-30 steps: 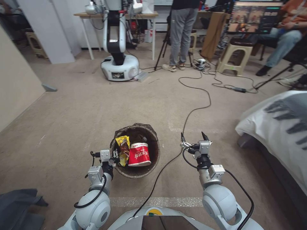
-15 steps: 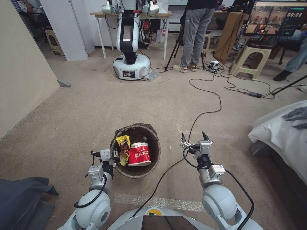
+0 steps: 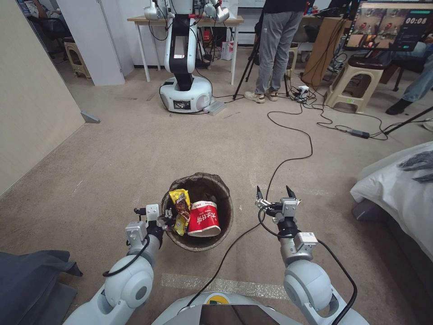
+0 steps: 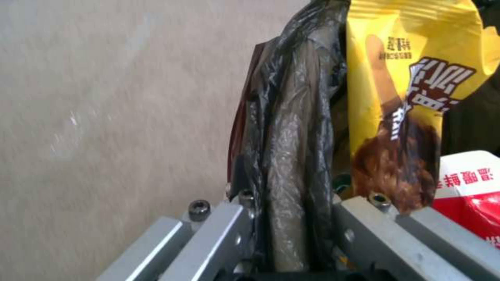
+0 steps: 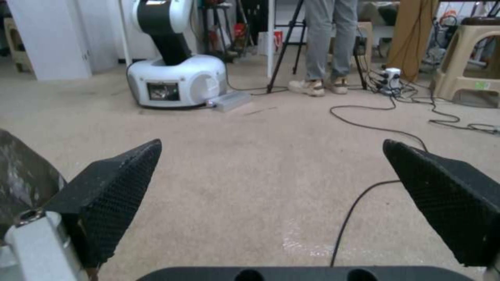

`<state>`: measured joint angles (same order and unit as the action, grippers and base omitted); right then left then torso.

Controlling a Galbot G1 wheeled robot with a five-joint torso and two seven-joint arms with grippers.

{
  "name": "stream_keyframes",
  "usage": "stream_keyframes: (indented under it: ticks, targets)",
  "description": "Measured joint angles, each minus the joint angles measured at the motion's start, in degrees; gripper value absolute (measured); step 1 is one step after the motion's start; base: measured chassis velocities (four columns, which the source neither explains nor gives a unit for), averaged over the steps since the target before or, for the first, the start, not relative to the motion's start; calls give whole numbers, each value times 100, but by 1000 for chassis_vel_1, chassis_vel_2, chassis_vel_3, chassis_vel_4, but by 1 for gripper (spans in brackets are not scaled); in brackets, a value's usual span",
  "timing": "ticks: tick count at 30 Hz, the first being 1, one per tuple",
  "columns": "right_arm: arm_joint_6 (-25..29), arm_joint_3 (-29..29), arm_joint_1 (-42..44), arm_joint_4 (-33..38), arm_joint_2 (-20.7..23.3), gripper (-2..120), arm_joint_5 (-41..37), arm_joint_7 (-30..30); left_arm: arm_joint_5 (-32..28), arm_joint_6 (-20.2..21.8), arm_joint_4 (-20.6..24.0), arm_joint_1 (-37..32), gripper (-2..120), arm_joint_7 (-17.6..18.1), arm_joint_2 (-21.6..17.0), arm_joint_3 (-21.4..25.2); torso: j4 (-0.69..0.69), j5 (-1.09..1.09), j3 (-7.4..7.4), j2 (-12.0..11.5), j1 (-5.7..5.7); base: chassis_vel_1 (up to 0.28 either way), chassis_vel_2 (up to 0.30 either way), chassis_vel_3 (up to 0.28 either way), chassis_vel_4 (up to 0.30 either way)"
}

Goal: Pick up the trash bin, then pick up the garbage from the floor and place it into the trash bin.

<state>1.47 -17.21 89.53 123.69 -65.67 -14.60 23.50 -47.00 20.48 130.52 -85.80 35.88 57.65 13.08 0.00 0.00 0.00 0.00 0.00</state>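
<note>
The bin [image 3: 198, 212] is sitting low and centre in the head view, just ahead of the robot's base, its dark liner [image 4: 291, 156] folded over the rim. Inside it, a yellow wrapper [image 3: 181, 210] is standing against the wall at about 9 o'clock, and a red-and-white cup [image 3: 205, 219] is lying on its side toward 6 o'clock, touching the wrapper.

The left gripper [image 3: 168, 220] is clamping the bin's rim at 9 o'clock, its jaws narrowed on the liner-covered wall. The left wrist view is showing one metal finger [image 4: 218, 238] outside the wall and the other inside, with the wrapper [image 4: 406, 101] and the cup [image 4: 468, 195] just beyond the inner finger.

The right gripper [image 3: 273, 196] is hanging at 3 o'clock from the bin, well apart from it, with its black fingers [image 5: 109, 195] spread wide and holding nothing. A black cable [image 3: 288, 153] is running across the carpet [image 3: 135, 153] between the bin and this gripper and on toward 12 o'clock.

Farther out at 12 o'clock, another white robot [image 3: 185, 85] is standing in front of a worktop [image 3: 185, 20]. A bed [image 3: 401, 189] is lying at 3 o'clock, and grey cloth [image 3: 31, 280] is lying on the floor at 8 o'clock.
</note>
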Motion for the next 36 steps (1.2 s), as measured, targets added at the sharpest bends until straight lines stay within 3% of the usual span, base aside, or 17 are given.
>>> stream_keyframes:
  ticks: [2,6,7,21,27,36]
  targets:
    - [-2,-1,3,2,-29,100,13,5,-366,104,-1,88,0,117,-60,-12,0,0,0,0,0,0,0,0,0]
    - [-2,-1,4,2,-32,100,14,6,-416,116,-2,100,0,132,-68,-14,0,0,0,0,0,0,0,0,0]
    - [-3,-1,11,3,-52,100,27,9,-700,187,-25,170,0,214,-108,-25,1,0,0,0,0,0,0,0,0]
    - [-3,-1,49,3,-118,100,74,17,-1373,324,-170,399,0,414,-198,-85,2,0,0,0,0,0,0,0,0]
    - [-1,23,61,8,-151,100,96,27,-1821,398,-501,563,0,499,-170,-163,1,-1,0,0,0,0,0,0,0]
    - [5,72,59,3,-185,100,115,44,-1824,373,-966,665,0,470,-59,-250,1,0,0,0,0,0,0,0,0]
